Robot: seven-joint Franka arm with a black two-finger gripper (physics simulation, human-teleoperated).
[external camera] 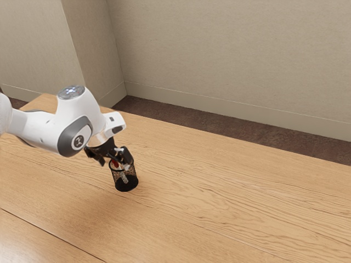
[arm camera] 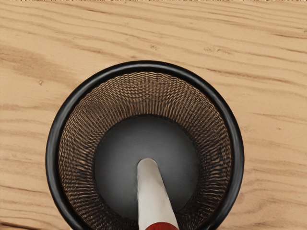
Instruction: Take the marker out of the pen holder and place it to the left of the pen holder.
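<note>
My gripper [external camera: 115, 164] is over the pen holder in the exterior view, its two black fingers standing wide apart. The black mesh pen holder [external camera: 126, 184] stands upright on the table just beneath. Between the fingers shows the red part of the marker [external camera: 115, 163], whose white body leans down inside the holder. Seen from my hand, the pen holder [arm camera: 145, 66] is a round black rim around brown mesh walls and a dark floor. The marker [arm camera: 154, 194] rests in it, white end down, with a red band nearer my hand.
The wooden table [external camera: 230, 208] extends around the holder, with wood surface on every side of it. A seam line runs along the table toward the exterior view's lower left. Beyond the far edge are a dark floor [external camera: 181, 120] and a beige wall [external camera: 230, 49].
</note>
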